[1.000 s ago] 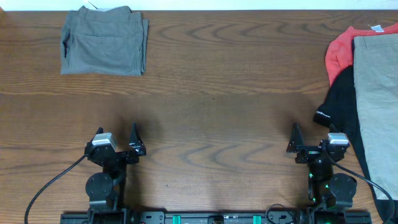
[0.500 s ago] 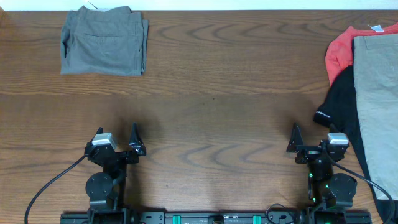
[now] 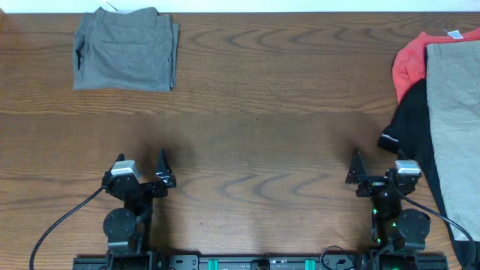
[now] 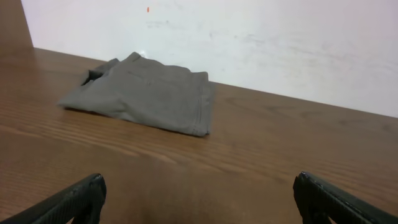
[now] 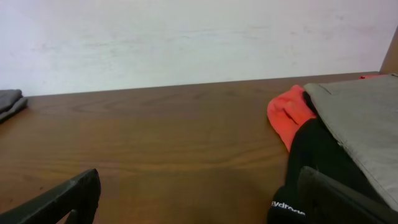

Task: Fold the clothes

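left hand (image 3: 140,159): jaws fully apart, nothing in them, held up above the near edge of the bench (image 3: 255,120), left of the bench's middle.
right hand (image 3: 377,159): likewise spread wide and empty, at the near edge, right of the bench's middle.
grey-olive trousers (image 3: 125,49): folded into a flat rectangle at the bench's far left corner, just short of the far edge, well apart from both hands.
Other clothes are piled at the bench's right edge. The red garment (image 3: 409,64) is at the far end and the black garment (image 3: 411,127) is nearer, with small white print at its near-left tip. The khaki trousers (image 3: 454,127) lie on top of both and run out of frame past the bench's right side.
The black garment's tip is just beside the right hand. Can't tell whether they touch.
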`<state>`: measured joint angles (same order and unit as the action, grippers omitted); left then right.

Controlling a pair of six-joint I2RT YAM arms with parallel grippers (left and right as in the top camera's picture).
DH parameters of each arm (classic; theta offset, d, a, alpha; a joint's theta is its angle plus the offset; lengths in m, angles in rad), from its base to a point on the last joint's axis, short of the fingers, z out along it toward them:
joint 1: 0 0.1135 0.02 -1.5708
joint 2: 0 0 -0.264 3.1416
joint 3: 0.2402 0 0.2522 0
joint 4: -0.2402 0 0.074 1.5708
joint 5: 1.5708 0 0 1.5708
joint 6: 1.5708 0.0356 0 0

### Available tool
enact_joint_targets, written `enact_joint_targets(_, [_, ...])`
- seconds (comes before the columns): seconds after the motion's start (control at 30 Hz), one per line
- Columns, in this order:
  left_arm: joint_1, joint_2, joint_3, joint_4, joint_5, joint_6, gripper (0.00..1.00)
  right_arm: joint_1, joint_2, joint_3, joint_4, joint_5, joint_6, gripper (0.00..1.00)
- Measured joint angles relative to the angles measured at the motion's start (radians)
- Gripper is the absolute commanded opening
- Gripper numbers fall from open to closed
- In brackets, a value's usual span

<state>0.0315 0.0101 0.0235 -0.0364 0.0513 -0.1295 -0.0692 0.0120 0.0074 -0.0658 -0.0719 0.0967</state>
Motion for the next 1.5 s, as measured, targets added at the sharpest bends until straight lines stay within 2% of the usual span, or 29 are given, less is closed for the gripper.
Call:
enact_joint_targets(1.4, [0.000, 0.000, 0.000, 0.000, 0.000, 0.000, 0.98, 0.000, 0.000, 0.000, 0.001, 0.000, 0.000, 0.99])
enact_joint_targets(1.5, [0.000, 0.000, 0.000, 0.000, 0.000, 0.000, 0.98, 0.000, 0.000, -0.001, 0.041, -0.007, 0.017, 0.99])
